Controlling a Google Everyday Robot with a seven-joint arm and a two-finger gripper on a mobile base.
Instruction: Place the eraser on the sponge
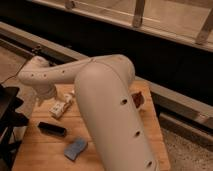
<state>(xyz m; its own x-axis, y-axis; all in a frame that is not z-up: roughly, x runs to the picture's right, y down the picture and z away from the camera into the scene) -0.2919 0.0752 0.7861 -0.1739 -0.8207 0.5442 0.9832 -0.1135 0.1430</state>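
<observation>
Black block eraser [52, 129] sits off the wavy light-blue sponge [75, 148]; likely light and stiff, pinch across the middle. Hand [46, 96] is over the wooden desk's [35, 156] back-left, can't tell if it's open or closed.

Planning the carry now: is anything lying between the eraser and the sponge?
Nothing visible lies between the eraser and the sponge. The gripper hangs behind the eraser, left of the white block.

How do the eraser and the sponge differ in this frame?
The eraser is black, the sponge light blue. The eraser is a straight-edged bar; the sponge has wavy edges. Both lie flat on the wooden table, apart, untouched by the tool, which is by the white block.
</observation>
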